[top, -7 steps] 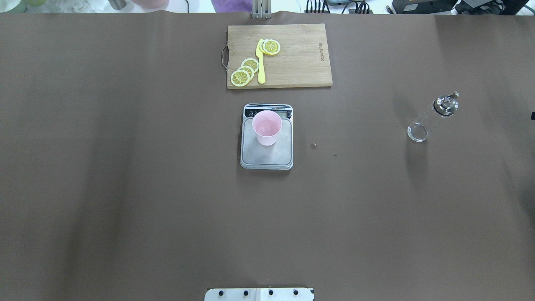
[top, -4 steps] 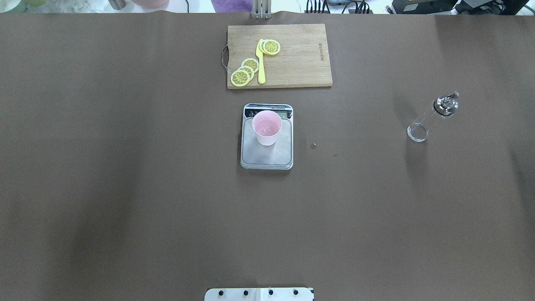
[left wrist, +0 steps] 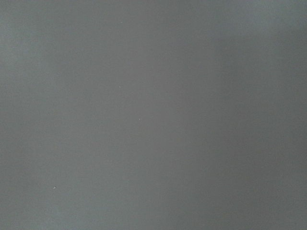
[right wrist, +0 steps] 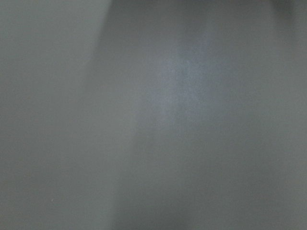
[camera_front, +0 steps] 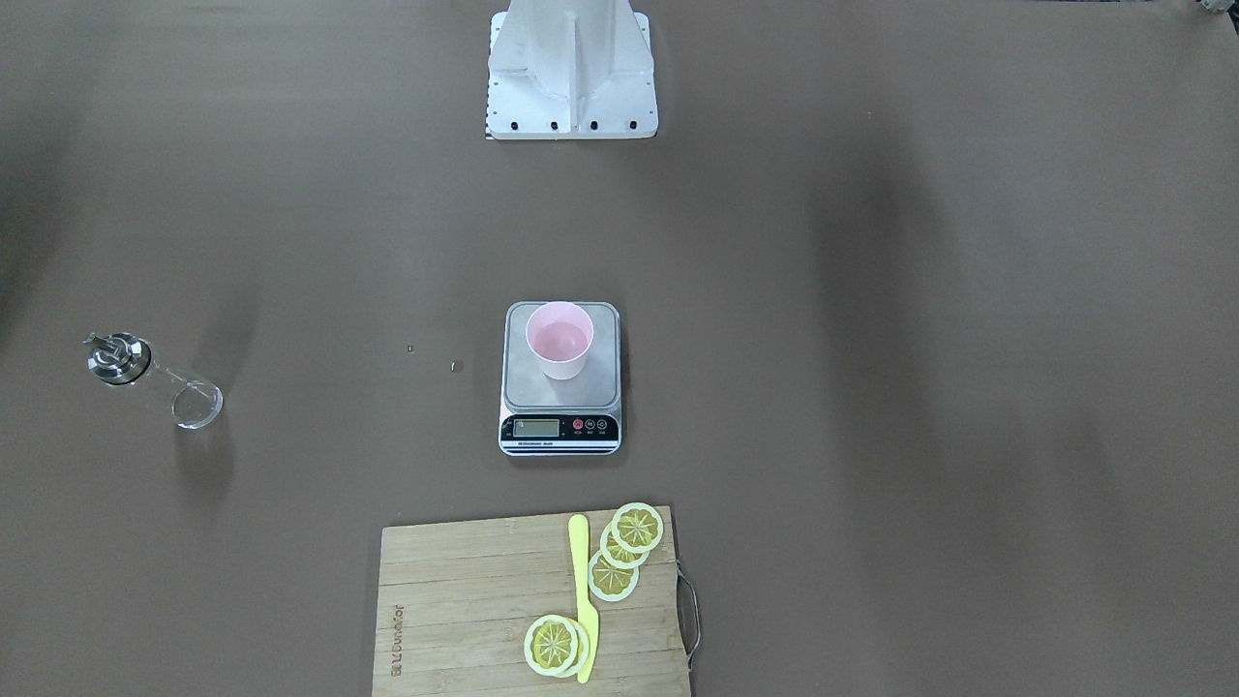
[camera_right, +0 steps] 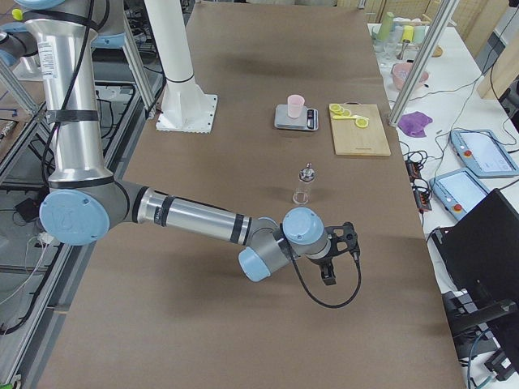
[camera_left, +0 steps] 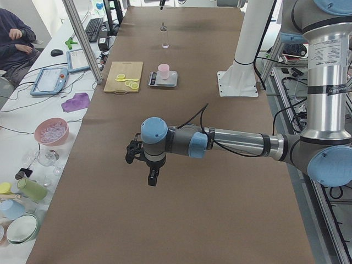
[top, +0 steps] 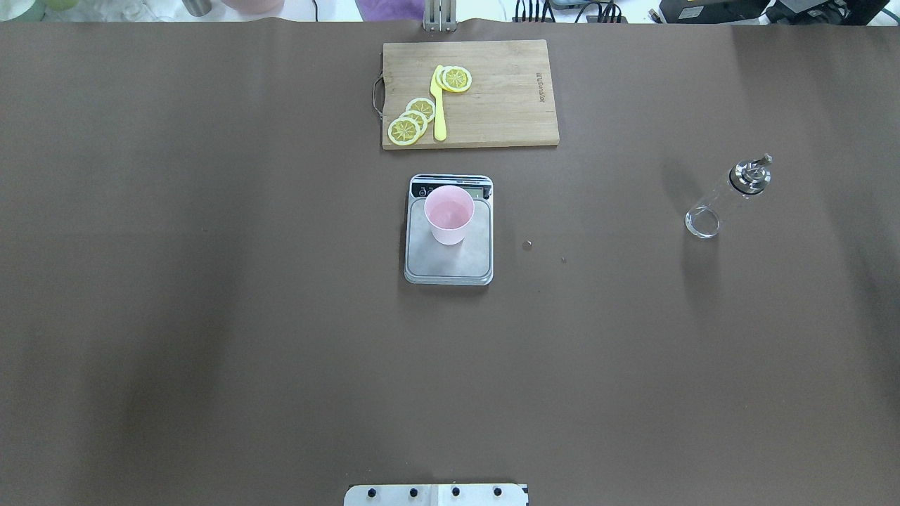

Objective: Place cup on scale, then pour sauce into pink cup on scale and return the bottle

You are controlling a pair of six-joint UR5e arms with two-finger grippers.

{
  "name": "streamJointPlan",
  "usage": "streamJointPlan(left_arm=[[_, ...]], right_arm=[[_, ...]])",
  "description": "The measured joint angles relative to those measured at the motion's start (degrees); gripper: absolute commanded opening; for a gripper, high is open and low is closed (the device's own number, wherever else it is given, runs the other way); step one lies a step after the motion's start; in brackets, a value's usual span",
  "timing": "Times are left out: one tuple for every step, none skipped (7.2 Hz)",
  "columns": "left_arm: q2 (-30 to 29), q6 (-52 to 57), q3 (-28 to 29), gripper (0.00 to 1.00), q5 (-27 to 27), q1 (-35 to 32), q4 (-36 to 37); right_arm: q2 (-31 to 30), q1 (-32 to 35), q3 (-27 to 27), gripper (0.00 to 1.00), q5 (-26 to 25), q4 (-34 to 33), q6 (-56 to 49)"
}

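The pale pink cup (top: 448, 214) stands upright on the grey platform of the scale (top: 450, 266) at the table's middle; it also shows in the front view (camera_front: 559, 341). The clear bottle (top: 724, 198) with a metal cap stands upright far to the right, on its own; it also shows in the front view (camera_front: 155, 379). My left gripper (camera_left: 152, 180) shows only in the left side view, far from the scale. My right gripper (camera_right: 328, 278) shows in the right side view, nearer than the bottle (camera_right: 304, 185). I cannot tell whether either is open. Both wrist views show only blurred grey.
A wooden cutting board (top: 506, 105) with lemon slices (top: 411, 121) and a yellow knife (top: 439, 105) lies behind the scale. Two small specks (top: 528, 244) lie right of the scale. The robot's white base (camera_front: 571, 68) stands at the near edge.
A dark bit of the right arm at the overhead view's right edge has left that view. The cup, scale and bottle have not moved.
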Motion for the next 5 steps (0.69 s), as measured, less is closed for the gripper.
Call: streamJointPlan(left_arm=[[0.0,0.0,0.0,0.98,0.0,0.0,0.0],[0.0,0.0,0.0,0.98,0.0,0.0,-0.1],[0.0,0.0,0.0,0.98,0.1,0.0,-0.1],[0.0,0.1,-0.1,0.98,0.1,0.0,-0.1],[-0.1,0.1,-0.1,0.98,0.0,0.0,-0.1]], right_arm=[[0.2,-0.6,0.9,1.00,0.5,-5.2,-2.9],[0.2,-0.9,2.8,1.00,0.4,-11.2,-6.1],[-0.1,-0.9,5.8,1.00,-0.1,-18.5,-9.4],[-0.4,-0.6,9.1,1.00,-0.8,-25.4,-12.5],[-1.0,-0.1,12.1,1.00,-1.5,-31.2,-14.9]])
